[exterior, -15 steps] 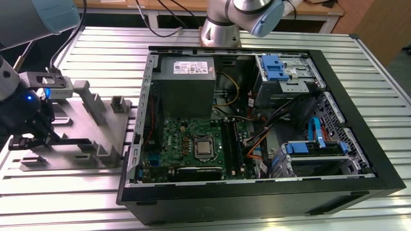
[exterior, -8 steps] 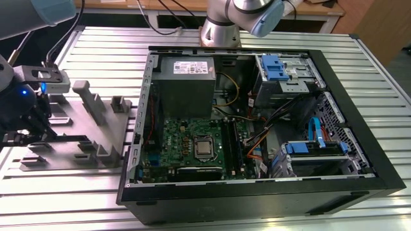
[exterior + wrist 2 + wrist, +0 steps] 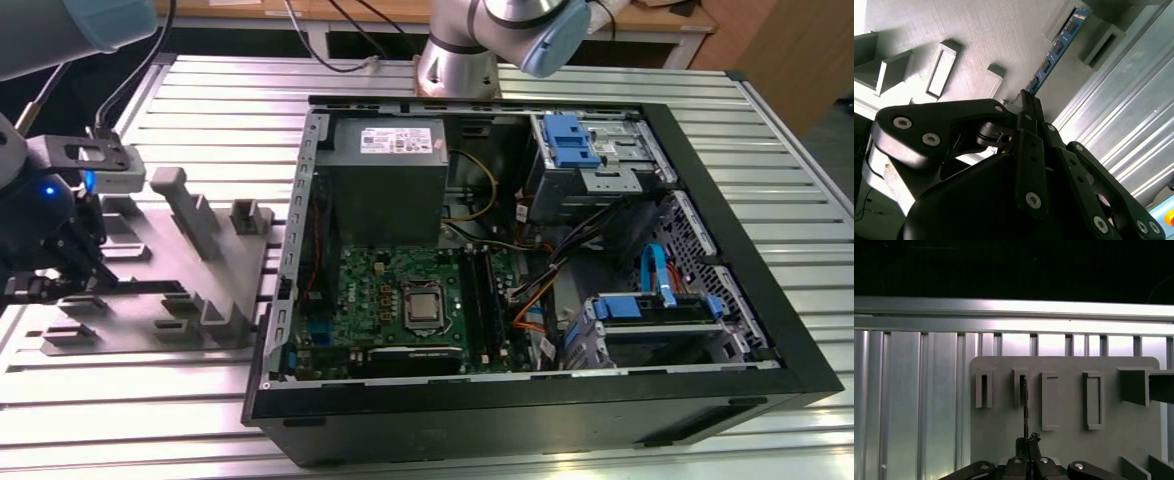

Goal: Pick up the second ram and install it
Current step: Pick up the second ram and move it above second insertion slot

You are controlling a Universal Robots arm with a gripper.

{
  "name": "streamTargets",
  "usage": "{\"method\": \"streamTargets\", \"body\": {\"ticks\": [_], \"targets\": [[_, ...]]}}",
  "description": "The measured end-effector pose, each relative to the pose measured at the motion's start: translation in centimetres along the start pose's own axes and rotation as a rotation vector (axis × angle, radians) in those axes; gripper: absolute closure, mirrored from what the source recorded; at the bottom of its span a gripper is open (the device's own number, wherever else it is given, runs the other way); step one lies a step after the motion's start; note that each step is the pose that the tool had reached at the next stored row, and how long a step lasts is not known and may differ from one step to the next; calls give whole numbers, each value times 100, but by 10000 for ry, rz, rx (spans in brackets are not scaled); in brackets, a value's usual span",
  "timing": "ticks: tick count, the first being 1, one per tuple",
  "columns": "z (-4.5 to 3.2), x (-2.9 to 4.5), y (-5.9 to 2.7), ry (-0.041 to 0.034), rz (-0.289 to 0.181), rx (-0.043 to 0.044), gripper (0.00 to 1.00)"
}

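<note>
The second ram (image 3: 1056, 47) is a thin dark stick with chips along it, and my gripper (image 3: 1026, 97) is shut on its near end. Its far end lies at a raised slot of the grey fixture tray (image 3: 979, 35). The first wrist view shows the ram (image 3: 1025, 405) edge-on, running from the gripper (image 3: 1027, 441) into the tray's (image 3: 1069, 445) second narrow slot. In the exterior view the gripper (image 3: 80, 287) hangs over the tray (image 3: 200, 250) at the exterior view's left, with the ram (image 3: 140, 286) as a dark strip lying level.
The open computer case (image 3: 747, 330) lies to the tray's right in the exterior view. It holds a green board (image 3: 387, 300), long black slots (image 3: 483, 300), a grey power-supply box (image 3: 387, 150), blue drive brackets (image 3: 567, 140) and cables. Everything rests on a slatted metal table (image 3: 160, 430).
</note>
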State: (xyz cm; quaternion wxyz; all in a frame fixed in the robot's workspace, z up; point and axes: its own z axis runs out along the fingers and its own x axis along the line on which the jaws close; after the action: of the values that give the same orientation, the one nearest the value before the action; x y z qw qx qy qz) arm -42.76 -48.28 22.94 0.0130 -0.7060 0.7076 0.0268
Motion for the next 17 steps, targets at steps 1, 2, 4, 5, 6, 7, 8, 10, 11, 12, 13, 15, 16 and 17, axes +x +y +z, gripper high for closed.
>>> {"method": "streamTargets", "body": {"ticks": [1, 2, 4, 5, 6, 7, 8, 10, 11, 12, 13, 15, 16, 17], "targets": [[-11, 0, 1, 2, 1, -3, 88], [-24, -1, 1, 1, 4, -1, 88], [-62, -4, 1, -1, 15, 2, 88], [-81, -5, 1, -2, 23, 2, 88], [-98, -6, 2, -2, 33, 4, 88], [-118, -7, 2, -3, 48, 4, 88], [-136, -8, 3, -3, 64, 5, 88], [-174, -10, 3, -3, 96, 7, 88], [-193, -11, 4, -4, 102, 8, 88], [-212, -12, 4, -5, 105, 9, 88], [-230, -13, 5, -5, 108, 9, 88], [-271, -16, 5, -7, 113, 8, 88], [-293, -17, 6, -14, 113, 7, 88], [-314, -18, 6, -19, 113, 9, 88]]}}
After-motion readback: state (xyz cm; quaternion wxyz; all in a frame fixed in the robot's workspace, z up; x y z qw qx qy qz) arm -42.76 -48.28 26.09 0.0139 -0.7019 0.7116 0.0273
